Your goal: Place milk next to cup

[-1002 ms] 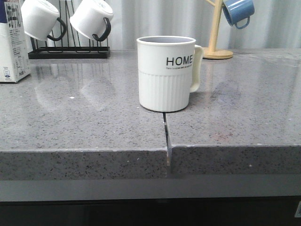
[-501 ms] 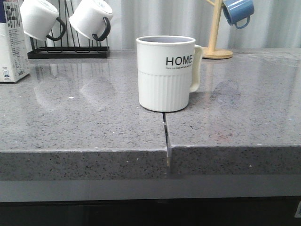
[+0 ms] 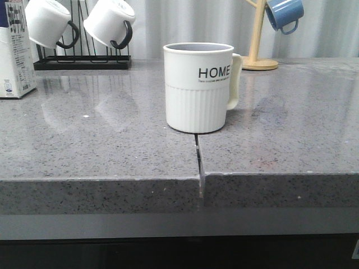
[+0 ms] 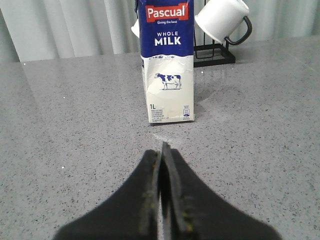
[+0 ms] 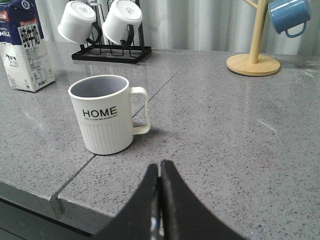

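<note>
The milk carton (image 3: 15, 53) stands upright at the far left of the grey counter, cut off by the front view's edge. It shows, cut off at the upper edge, in the left wrist view (image 4: 167, 65), white with a dark blue top and a cow picture. The HOME cup (image 3: 199, 87) stands in the middle of the counter near the front edge, handle to the right; it also shows in the right wrist view (image 5: 106, 114). My left gripper (image 4: 161, 150) is shut and empty, a short way in front of the milk. My right gripper (image 5: 160, 167) is shut and empty, near the cup.
A black rack (image 3: 81, 59) with two white black-handled mugs (image 3: 109, 22) stands at the back left, behind the milk. A wooden mug tree (image 3: 258, 39) holding a blue mug (image 3: 284, 14) stands at the back right. A seam (image 3: 197, 159) splits the counter below the cup.
</note>
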